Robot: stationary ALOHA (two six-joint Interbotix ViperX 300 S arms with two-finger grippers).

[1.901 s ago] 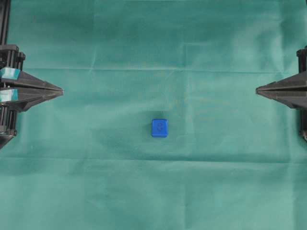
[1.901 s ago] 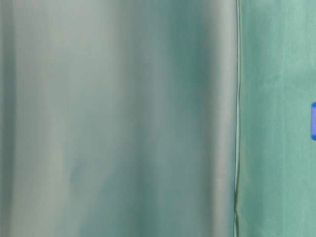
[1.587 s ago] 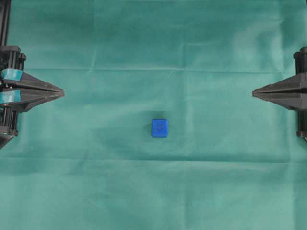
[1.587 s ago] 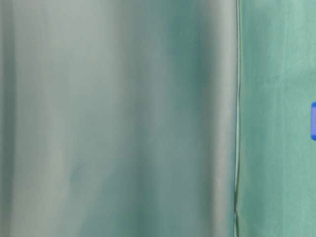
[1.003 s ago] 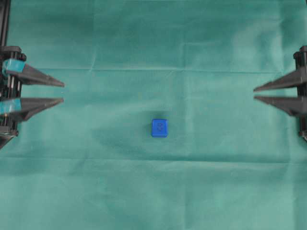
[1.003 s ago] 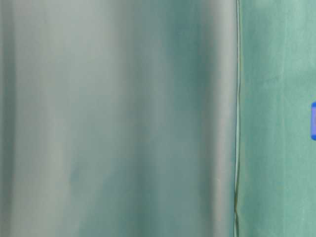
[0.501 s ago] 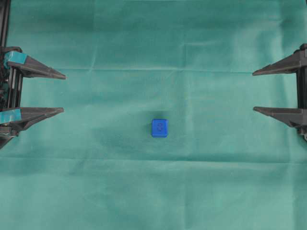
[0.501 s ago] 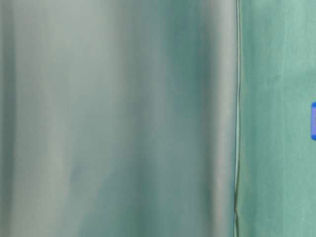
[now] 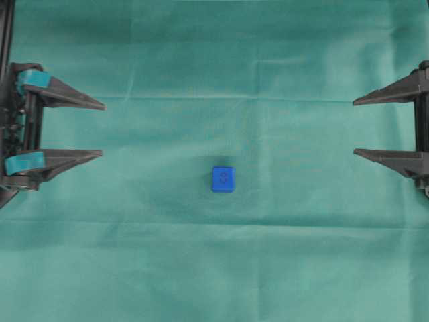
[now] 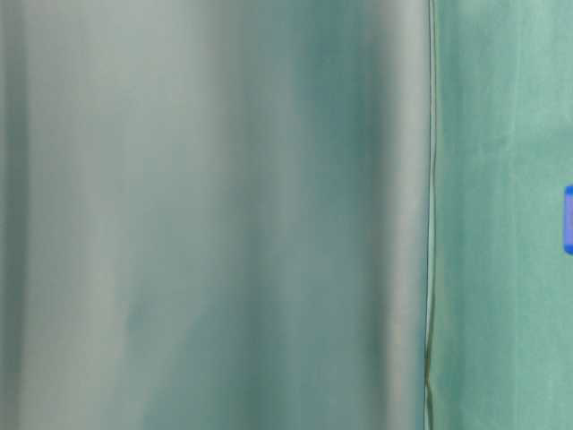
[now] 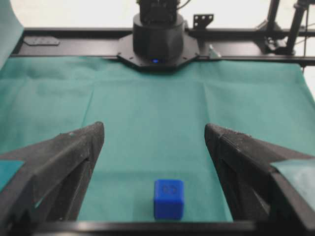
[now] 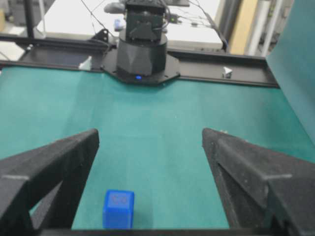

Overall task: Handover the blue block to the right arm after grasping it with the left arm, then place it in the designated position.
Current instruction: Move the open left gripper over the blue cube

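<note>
Overhead blue block [image 9: 222,179] whole (table-level view clips it)

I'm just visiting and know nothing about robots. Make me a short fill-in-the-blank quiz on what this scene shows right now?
1. The blue block lies on a ____ cloth.
2. The left gripper has fingers partly wrapped in ____ tape.
3. Both it and the right gripper have their jaws ____.
4. The number of grippers touching the block is ____.

Missing words: green; teal; open; zero
</note>
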